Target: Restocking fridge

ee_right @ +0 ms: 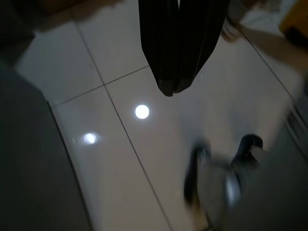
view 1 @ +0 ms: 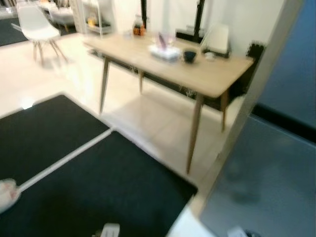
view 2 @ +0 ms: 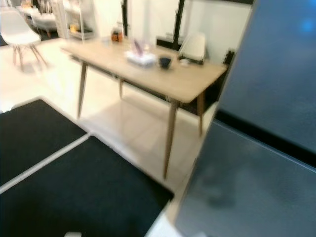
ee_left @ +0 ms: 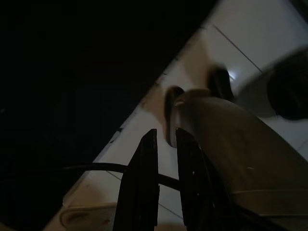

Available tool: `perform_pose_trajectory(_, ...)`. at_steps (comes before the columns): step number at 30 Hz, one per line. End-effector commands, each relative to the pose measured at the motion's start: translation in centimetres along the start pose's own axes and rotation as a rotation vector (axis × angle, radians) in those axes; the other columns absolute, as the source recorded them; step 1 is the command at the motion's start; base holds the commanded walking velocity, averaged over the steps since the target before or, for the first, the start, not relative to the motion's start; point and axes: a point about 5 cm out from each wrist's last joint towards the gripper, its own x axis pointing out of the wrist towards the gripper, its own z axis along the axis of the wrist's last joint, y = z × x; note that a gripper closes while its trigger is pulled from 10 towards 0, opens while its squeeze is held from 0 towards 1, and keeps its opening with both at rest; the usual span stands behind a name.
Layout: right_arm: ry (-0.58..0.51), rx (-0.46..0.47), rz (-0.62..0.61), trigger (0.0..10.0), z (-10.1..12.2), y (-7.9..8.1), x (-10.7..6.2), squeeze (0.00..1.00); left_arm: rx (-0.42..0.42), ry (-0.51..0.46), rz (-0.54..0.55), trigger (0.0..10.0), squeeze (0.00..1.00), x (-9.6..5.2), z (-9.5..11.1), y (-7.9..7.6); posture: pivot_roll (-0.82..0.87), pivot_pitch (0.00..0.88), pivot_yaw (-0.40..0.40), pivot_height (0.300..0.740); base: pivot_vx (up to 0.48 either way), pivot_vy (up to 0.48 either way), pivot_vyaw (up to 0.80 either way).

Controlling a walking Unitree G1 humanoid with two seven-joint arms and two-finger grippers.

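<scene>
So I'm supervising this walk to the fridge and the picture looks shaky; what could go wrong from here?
The grey fridge door is shut and very close on the robot's right, so a turning body or arm could bump it. The wooden table leg stands just ahead beside the black mat; a step could clip it. The head views are blurred, so judging gaps is unreliable.

Fridge (view 2: pixel 256 163): tall, dark grey-blue, blurred. Stands upright at 3 to 5 o'clock of head views, close by. Black horizontal gap splits upper door (view 2: pixel 276 64) from lower door (view 2: pixel 247 192). Both doors shut. Pale side edge (view 1: pixel 247 128) faces room at 9 o'clock of fridge, base on pale floor beside black mat.
</scene>
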Motion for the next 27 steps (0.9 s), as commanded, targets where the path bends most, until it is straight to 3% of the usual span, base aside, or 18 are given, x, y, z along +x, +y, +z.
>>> perform_pose_trajectory(1,-0.032,-0.002,-0.008,10.0,1.01,-0.29,0.02,0.00,0.006,0.062,-0.009,10.0,0.00,-0.12,-1.53,-0.38,-0.09,0.000,-0.050,0.740,0.382,0.000,0.80)
perform_pose_trajectory(14,-0.034,-0.008,-0.004,10.0,1.02,-0.20,0.04,0.00,0.006,0.060,-0.010,10.0,0.00,-0.11,-1.43,-0.36,-0.09,0.000,-0.050,0.740,0.382,0.000,0.80)
perform_pose_trajectory(27,-0.031,0.004,-0.024,10.0,1.04,-0.20,0.09,0.00,0.012,0.059,-0.011,10.0,0.00,-0.11,-1.36,-0.32,-0.08,0.000,-0.050,0.740,0.383,0.000,0.00)
